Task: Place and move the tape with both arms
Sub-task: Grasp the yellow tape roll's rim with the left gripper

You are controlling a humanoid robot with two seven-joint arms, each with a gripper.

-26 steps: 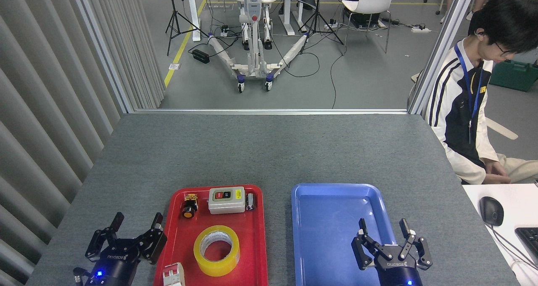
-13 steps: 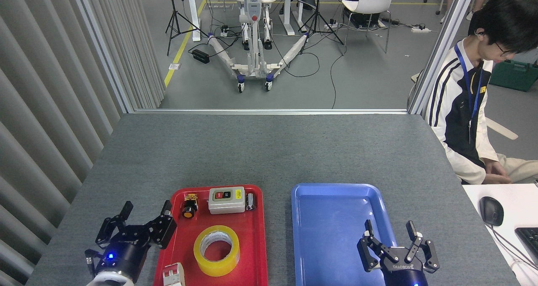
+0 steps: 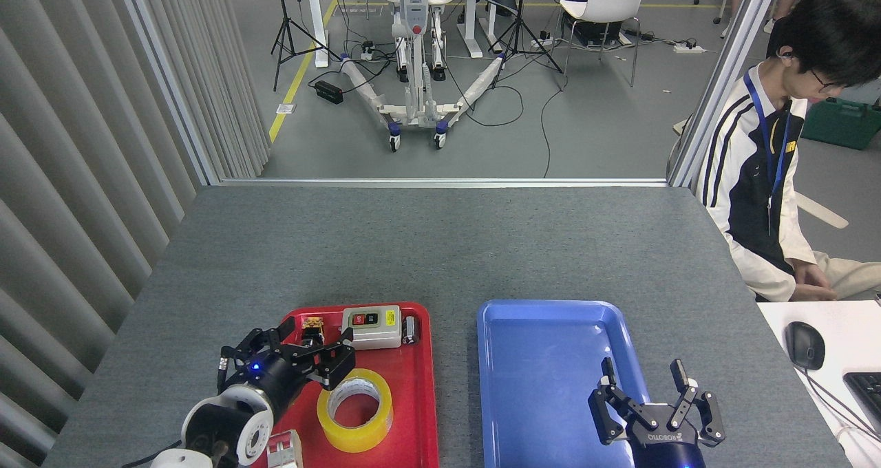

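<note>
The tape (image 3: 358, 442), a yellow roll with a white core, lies flat on the red tray (image 3: 414, 392) at its near middle. My left gripper (image 3: 318, 341) is open and hovers over the tray's left part, just behind and to the left of the roll, with one finger (image 3: 338, 366) close to the roll's far-left rim. Whether it touches the roll I cannot tell. My right gripper (image 3: 643, 370) is open and empty above the near right corner of the blue tray (image 3: 537, 358).
On the red tray sit a white switch box (image 3: 372, 327), a small dark cylinder (image 3: 411, 329), a yellow push button (image 3: 313, 325) partly behind my left fingers, and a white breaker (image 3: 283, 451). A seated person (image 3: 771, 179) and a desk with a mouse (image 3: 804, 344) are at the right.
My left arm has swung right and forward from beside the red tray to over it, ending near the tape. The right gripper has barely moved. The tape has not moved.
</note>
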